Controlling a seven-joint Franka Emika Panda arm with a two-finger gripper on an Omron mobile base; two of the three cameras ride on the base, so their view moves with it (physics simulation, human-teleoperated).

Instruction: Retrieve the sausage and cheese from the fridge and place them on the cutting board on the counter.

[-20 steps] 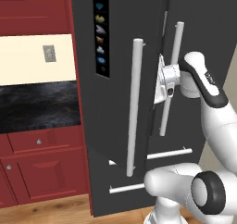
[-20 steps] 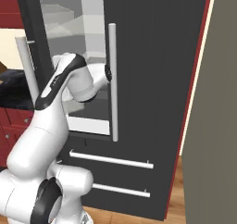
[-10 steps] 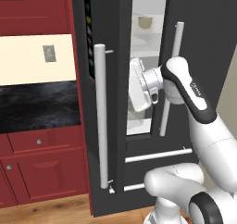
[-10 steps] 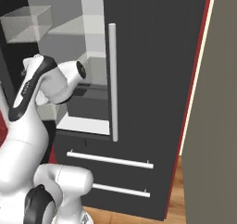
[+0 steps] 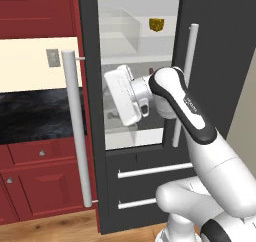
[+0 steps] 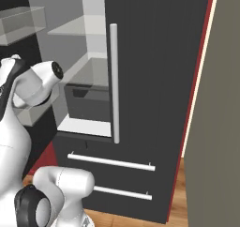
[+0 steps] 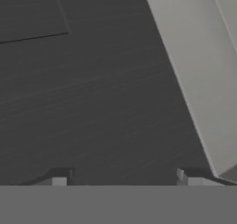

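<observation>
**At the fridge, a door swung wide and the cheese in plain sight**

Before the open fridge (image 5: 215, 46), the robot's arm reaches into the gap where a second ago only a narrow slit showed. The left door (image 5: 92, 136) has swung well back towards the red cabinets (image 5: 35, 186), and the pale interior is now exposed from shelf to bottom edge. That puts the first goal within reach: the cheese (image 5: 156, 24) sits on an upper shelf towards the back right corner, well above the hand. The sausage cannot be made out with any certainty (a tiny dark speck on a lower shelf is too small to call).

The gripper (image 7: 122, 179) faces a dark panel, its two tips standing wide apart with nothing between them. The opening step looks finished, and the reach for the food has not begun.

By count: one wedge of cheese, two upright bar handles (image 5: 75, 131), two drawer bars (image 5: 152, 170) below, and one stretch of black counter (image 5: 40, 116) at the left.
</observation>
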